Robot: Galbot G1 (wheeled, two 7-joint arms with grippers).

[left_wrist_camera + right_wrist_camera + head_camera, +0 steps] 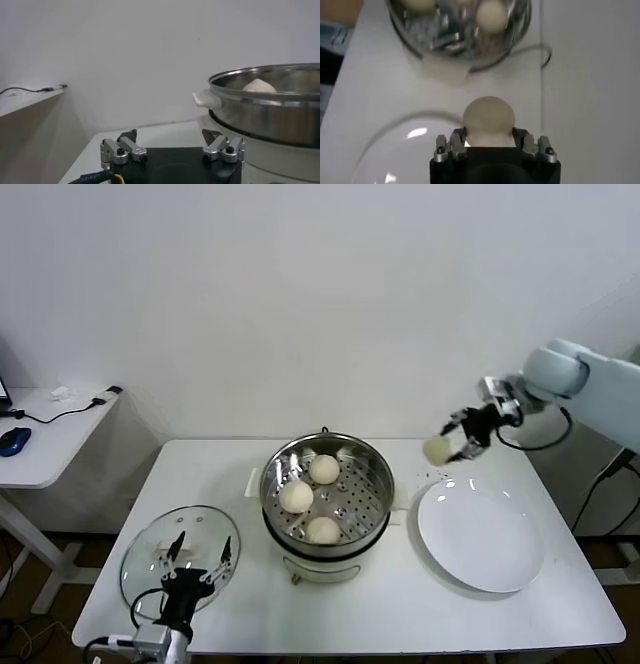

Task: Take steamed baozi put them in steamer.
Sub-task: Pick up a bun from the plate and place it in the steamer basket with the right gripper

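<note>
The steel steamer (362, 496) stands mid-table with three cream-white baozi on its perforated tray: one at the back (323, 469), one on the left (296, 497), one at the front (322, 530). My right gripper (452, 440) is in the air to the steamer's right, above the table just behind the plate's far edge, shut on a fourth baozi (437, 449). In the right wrist view that baozi (488, 117) sits between the jaws of the right gripper (489, 136), with the steamer (461, 37) beyond. My left gripper (198, 556) rests open over the glass lid, empty (169, 136).
An empty white plate (480, 534) lies right of the steamer. The round glass lid (150, 559) lies flat at the table's front left. A white side table (45, 434) with a blue mouse and cables stands far left. The wall runs close behind the table.
</note>
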